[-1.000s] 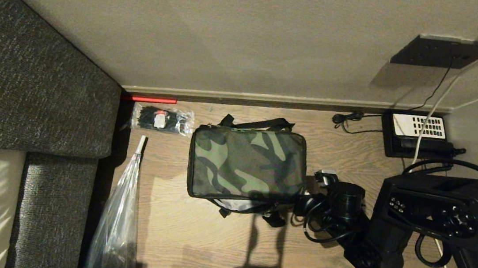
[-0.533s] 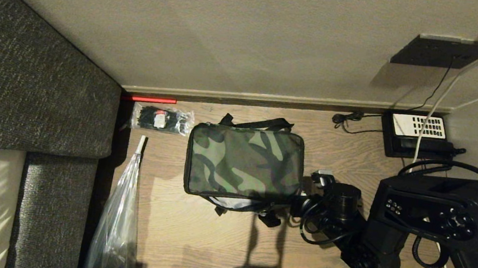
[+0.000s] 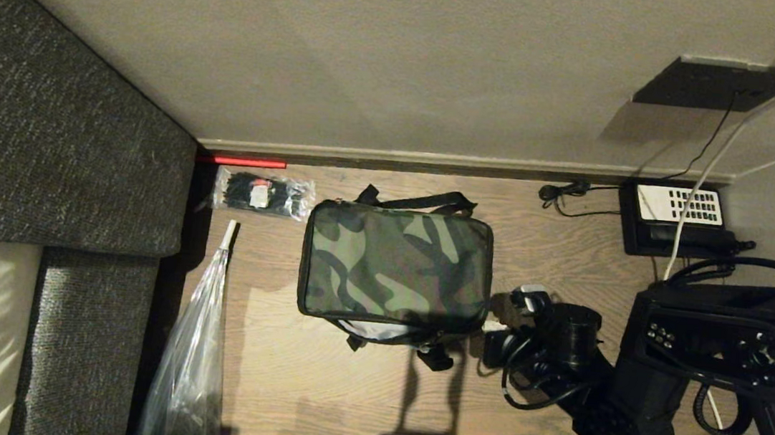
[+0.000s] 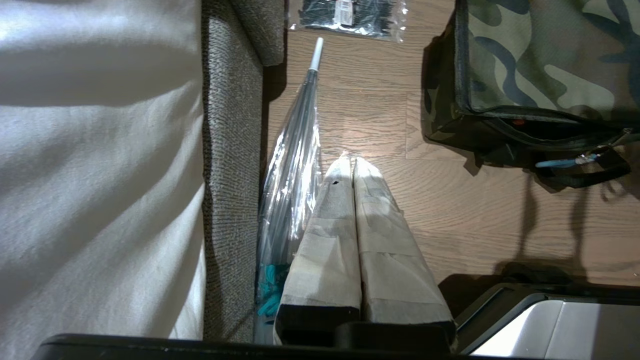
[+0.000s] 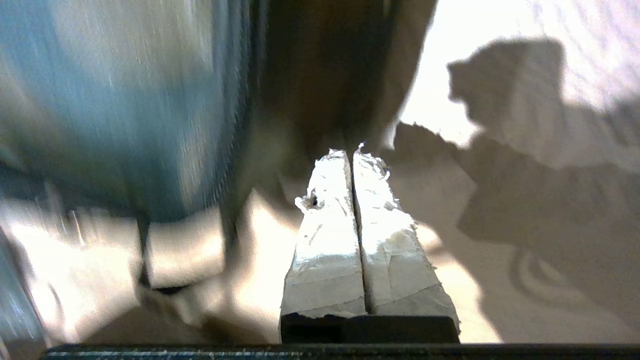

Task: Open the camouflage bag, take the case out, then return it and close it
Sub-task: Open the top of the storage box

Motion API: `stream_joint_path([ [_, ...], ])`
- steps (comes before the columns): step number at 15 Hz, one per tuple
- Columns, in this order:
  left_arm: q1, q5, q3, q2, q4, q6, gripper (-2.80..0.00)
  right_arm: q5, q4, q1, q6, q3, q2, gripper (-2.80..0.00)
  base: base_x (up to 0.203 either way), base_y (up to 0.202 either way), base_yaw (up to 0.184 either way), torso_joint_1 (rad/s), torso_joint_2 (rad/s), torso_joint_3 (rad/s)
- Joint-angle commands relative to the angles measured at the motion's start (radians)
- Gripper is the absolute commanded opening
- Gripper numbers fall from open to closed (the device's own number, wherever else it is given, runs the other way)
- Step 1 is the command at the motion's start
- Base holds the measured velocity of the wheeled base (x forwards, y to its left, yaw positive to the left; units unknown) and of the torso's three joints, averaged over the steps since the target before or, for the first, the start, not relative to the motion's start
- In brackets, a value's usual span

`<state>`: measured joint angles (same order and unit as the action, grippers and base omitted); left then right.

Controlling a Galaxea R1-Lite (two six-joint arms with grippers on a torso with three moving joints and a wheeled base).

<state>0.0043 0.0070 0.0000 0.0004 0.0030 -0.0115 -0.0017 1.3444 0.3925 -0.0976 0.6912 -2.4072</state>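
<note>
Since a second ago the right arm (image 3: pixel 629 387) has been drawn back toward the right of the head view, away from the bag's right end, and the camouflage bag (image 3: pixel 396 267) has been shifted slightly leftward on the floor. The grey sofa (image 3: pixel 43 138) is seen along the left side, with the wooden floor (image 3: pixel 312 382) beside it. The camouflage bag is laid flat near the middle of the floor, close to the wall, its strap arched behind it. A clear plastic umbrella (image 3: pixel 192 363) is laid beside the sofa. A black telephone (image 3: pixel 675 219) is set at the wall on the right. A packet of cable ties (image 3: pixel 262 193) is placed just left of the bag. The right gripper (image 5: pixel 352 155) is held just beside the bag's right end, fingers pressed together on nothing. The left gripper (image 4: pixel 351 162) is also closed and empty, hung above the floor next to the umbrella. The case is not seen.
</note>
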Motion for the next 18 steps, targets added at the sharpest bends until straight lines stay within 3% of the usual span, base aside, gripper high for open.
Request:
stream_joint_path([
  [1, 0.000, 0.001, 0.003, 0.000, 0.000, -0.001, -2.80, 0.026, -0.044, -0.019, 0.068, -0.118, 0.069, -2.80, 0.000, 0.000, 0.000, 0.000, 0.00, 0.000],
  [3, 0.000, 0.001, 0.003, 0.000, 0.000, -0.001, -2.80, 0.084, -0.086, -0.015, 0.063, -0.160, 0.138, -2.80, 0.000, 0.000, 0.000, 0.000, 0.00, 0.000],
  [8, 0.000, 0.001, 0.003, 0.000, 0.000, -0.001, -2.80, 0.097, -0.088, 0.106, -0.076, -0.148, 0.150, -2.80, 0.000, 0.000, 0.000, 0.000, 0.00, 0.000],
  [9, 0.000, 0.001, 0.003, 0.000, 0.000, -0.001, -2.80, 0.097, -0.088, 0.145, -0.126, -0.135, 0.149, 0.00, 0.000, 0.000, 0.000, 0.000, 0.00, 0.000],
  [12, 0.000, 0.001, 0.003, -0.002, 0.000, -0.001, -2.80, 0.097, -0.085, 0.195, -0.172, -0.101, 0.127, 0.00, 0.000, 0.000, 0.000, 0.000, 0.00, 0.000],
  [18, 0.000, 0.001, 0.003, -0.002, 0.000, -0.001, -2.80, 0.096, 0.019, 0.200, -0.184, -0.048, 0.020, 0.00, 0.000, 0.000, 0.000, 0.000, 0.00, 0.000],
])
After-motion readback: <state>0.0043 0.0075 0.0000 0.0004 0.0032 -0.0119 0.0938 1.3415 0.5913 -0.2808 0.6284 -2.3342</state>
